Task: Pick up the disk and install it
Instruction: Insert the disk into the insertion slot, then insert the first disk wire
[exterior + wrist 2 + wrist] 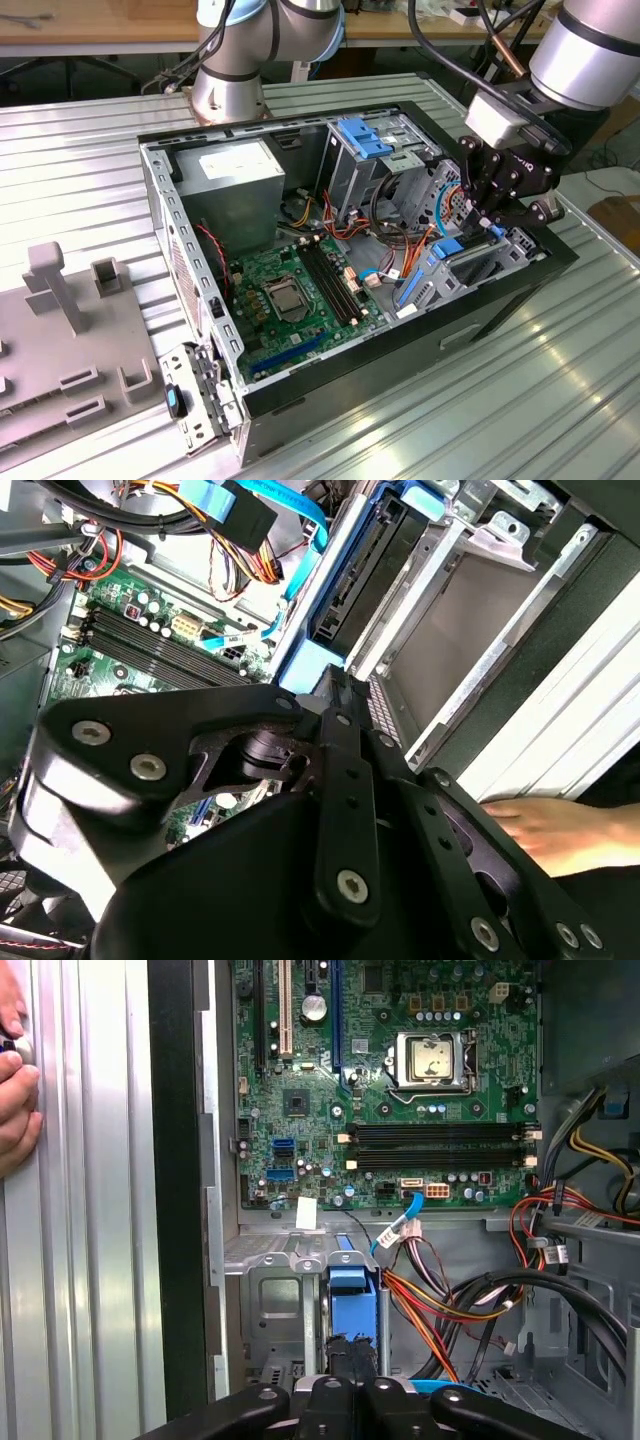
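The jaws of the gripper (352,1368) stand almost together. I read them as clamped on the blue end piece of the disk (355,1305), though the contact itself is tucked under the fingertips. The disk sits tilted in the metal bay (455,650) at one corner of the computer case (350,378), with its near end at the jaws.

I judge it to be a dense, stiff block, heavier than it looks. The body has no give, but the plastic rails could flex or snap if squeezed hard or levered sideways. Knocks would do it no good either. The blue end piece seems the sensible hold, taken square on so the weight cannot twist it in the grip.

The exterior view gives me the disk (480,262) slanting down in the bay, with the circuit board (290,290) well apart across the case floor. The second wrist view shows the disk (350,575) as a dark slab between blue rails, with the open bay beside it. The first wrist view lines the blue end up with the bay and shows a bundle of wires (450,1310) just beside it. A person's hand (545,830) lies outside the case wall in both wrist views.
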Tool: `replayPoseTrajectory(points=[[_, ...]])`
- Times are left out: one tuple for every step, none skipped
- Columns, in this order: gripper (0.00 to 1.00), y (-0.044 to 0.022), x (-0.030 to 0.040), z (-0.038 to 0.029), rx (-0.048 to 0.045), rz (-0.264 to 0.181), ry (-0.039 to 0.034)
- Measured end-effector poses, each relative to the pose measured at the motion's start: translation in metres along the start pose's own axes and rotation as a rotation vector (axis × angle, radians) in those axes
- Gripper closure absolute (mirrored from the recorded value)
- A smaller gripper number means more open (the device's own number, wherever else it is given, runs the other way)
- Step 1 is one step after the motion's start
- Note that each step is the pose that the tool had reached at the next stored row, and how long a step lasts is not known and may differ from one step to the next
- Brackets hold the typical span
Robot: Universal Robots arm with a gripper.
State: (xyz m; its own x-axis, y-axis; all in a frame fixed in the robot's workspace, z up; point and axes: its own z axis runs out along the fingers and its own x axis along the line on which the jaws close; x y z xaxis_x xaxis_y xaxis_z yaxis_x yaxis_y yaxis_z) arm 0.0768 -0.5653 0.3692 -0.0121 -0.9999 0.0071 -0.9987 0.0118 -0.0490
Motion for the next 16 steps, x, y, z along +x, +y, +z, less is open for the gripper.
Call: replayPoseTrajectory(points=[[0.89, 0.0000, 0.0000, 0.0000, 0.0000, 0.000, 0.0000], [0.89, 0.0000, 0.0000, 0.0000, 0.0000, 0.000, 0.0000], [0.89, 0.0000, 0.0000, 0.0000, 0.0000, 0.000, 0.0000], [0.89, 0.0000, 0.0000, 0.0000, 0.0000, 0.000, 0.0000], [0.89, -0.0001, 0.0000, 0.0000, 0.0000, 0.000, 0.0000], [0.89, -0.0001, 0.0000, 0.0000, 0.0000, 0.000, 0.0000], [0.89, -0.0001, 0.0000, 0.0000, 0.0000, 0.000, 0.0000], [0.89, -0.0001, 0.0000, 0.0000, 0.0000, 0.000, 0.0000], [0.89, -0.0001, 0.0000, 0.0000, 0.0000, 0.000, 0.0000], [0.89, -0.0002, 0.0000, 0.0000, 0.0000, 0.000, 0.0000], [0.89, -0.0002, 0.0000, 0.0000, 0.0000, 0.000, 0.0000], [0.89, -0.0002, 0.0000, 0.0000, 0.0000, 0.000, 0.0000], [0.89, -0.0002, 0.0000, 0.0000, 0.0000, 0.000, 0.0000], [0.89, -0.0003, 0.0000, 0.0000, 0.0000, 0.000, 0.0000], [0.89, -0.0004, 0.0000, 0.0000, 0.0000, 0.000, 0.0000], [0.89, -0.0013, 0.0000, 0.0001, 0.0000, 0.000, 0.0003]])
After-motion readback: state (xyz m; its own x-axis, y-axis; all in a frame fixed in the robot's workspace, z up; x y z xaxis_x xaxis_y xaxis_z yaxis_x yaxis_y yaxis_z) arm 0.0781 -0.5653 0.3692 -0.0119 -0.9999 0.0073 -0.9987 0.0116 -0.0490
